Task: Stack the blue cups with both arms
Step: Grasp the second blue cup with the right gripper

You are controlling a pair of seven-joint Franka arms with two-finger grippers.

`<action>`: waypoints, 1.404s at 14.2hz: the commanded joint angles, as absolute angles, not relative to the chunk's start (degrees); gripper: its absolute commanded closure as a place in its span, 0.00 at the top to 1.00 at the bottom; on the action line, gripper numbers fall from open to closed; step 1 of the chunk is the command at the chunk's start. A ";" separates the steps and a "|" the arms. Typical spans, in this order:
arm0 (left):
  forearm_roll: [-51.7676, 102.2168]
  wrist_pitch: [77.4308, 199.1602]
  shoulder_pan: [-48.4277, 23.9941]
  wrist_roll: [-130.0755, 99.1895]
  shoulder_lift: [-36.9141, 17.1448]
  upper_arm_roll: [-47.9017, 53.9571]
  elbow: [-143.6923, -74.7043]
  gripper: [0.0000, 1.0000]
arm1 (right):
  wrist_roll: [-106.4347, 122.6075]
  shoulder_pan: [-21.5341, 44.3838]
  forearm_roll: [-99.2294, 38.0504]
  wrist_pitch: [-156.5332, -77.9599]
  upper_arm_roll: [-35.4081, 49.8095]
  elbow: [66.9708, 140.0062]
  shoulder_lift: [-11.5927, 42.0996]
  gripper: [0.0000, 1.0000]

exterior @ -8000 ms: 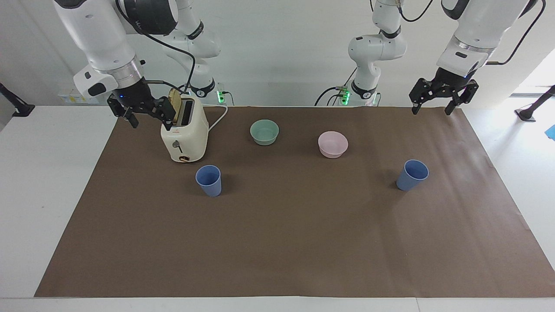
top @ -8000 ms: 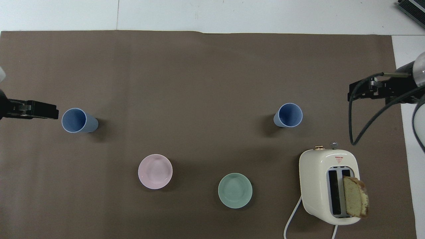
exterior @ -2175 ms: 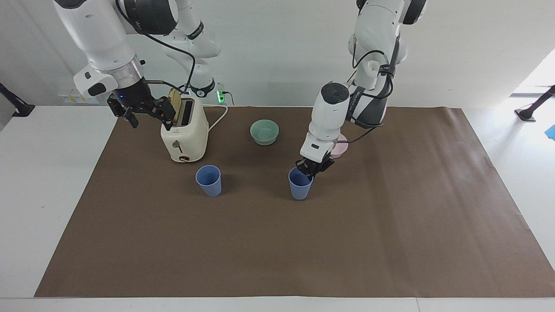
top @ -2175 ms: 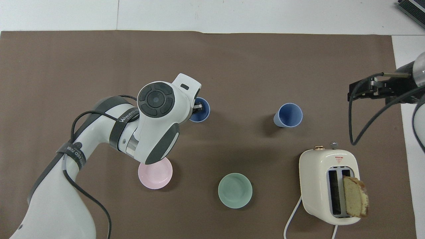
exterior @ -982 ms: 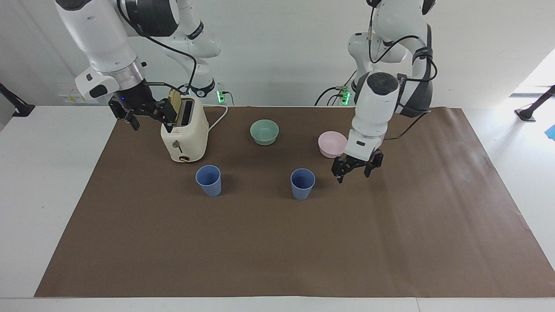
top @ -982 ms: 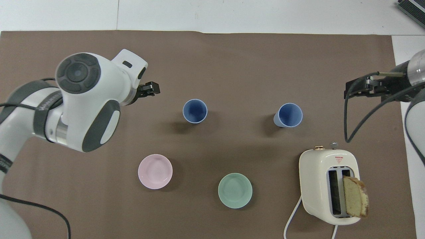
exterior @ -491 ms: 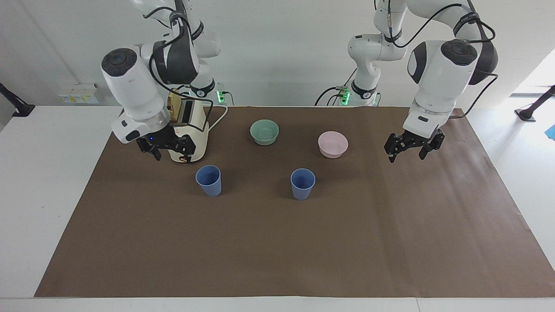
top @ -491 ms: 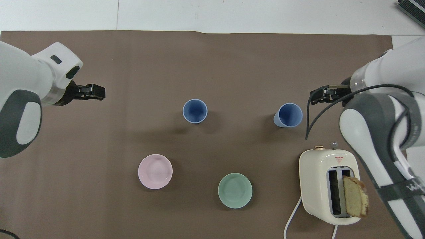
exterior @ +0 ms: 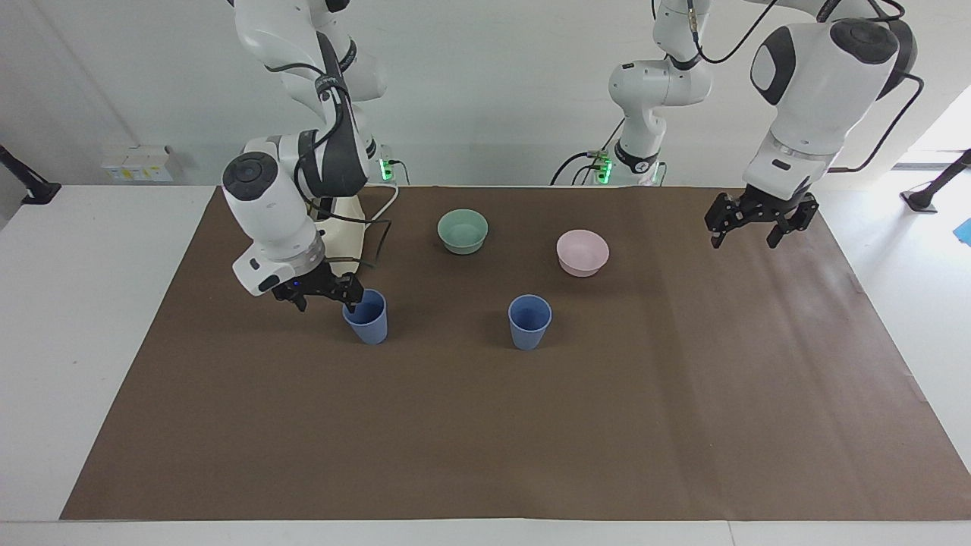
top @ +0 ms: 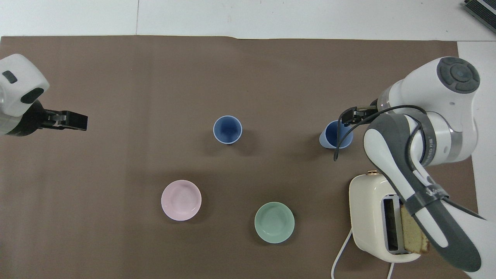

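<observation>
Stacking isn't done: both blue cups [exterior: 365, 315] [exterior: 529, 321] stand apart. I've got right gripper [exterior: 319, 295] wide at one rim; left gripper [exterior: 759, 224] waits, wide, empty.

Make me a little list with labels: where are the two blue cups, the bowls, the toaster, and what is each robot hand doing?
cup one: blue cup upright near the toaster, right gripper open at its rim
cup two: second blue cup upright mid-table, alone
stacked: not yet
left gripper: open, empty, raised over the mat's end
bowls: green bowl and pink bowl, nearer the robots than the cups
toaster: bread slice sticking out
</observation>
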State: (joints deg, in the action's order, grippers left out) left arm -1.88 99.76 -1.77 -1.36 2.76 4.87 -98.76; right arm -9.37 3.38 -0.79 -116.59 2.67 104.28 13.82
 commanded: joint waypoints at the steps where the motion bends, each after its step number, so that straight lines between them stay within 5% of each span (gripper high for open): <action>1: 0.17 94.06 -1.14 -0.26 3.25 4.84 -94.23 1.00 | -8.70 4.21 -1.67 -118.21 3.08 106.95 13.80 1.00; 8: 2.20 87.18 0.26 -0.26 3.78 5.18 -87.63 1.00 | -8.35 4.57 -1.67 -122.25 2.99 111.80 14.15 1.00; 9: 2.20 87.45 0.26 -0.09 4.91 5.36 -88.24 1.00 | -7.83 4.48 -1.58 -122.26 2.99 111.80 14.32 0.71; 10: 2.20 87.45 0.35 -0.52 5.36 5.36 -88.68 1.00 | -8.00 4.48 -1.58 -122.26 2.99 111.71 14.33 0.13; 11: 2.28 87.45 0.26 -0.88 5.36 5.36 -88.68 1.00 | -8.00 4.48 -1.58 -122.17 2.99 111.62 14.41 0.00; 20: 2.29 85.61 0.18 -0.35 5.71 5.36 -89.38 1.00 | -9.48 4.57 -1.49 -120.51 3.08 106.98 14.86 0.00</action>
State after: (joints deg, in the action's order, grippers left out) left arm 1.51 86.59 -0.55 -1.12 4.74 4.95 -88.72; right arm -9.37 4.88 -1.01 -121.48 2.70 109.54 14.65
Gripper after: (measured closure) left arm 0.000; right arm 0.956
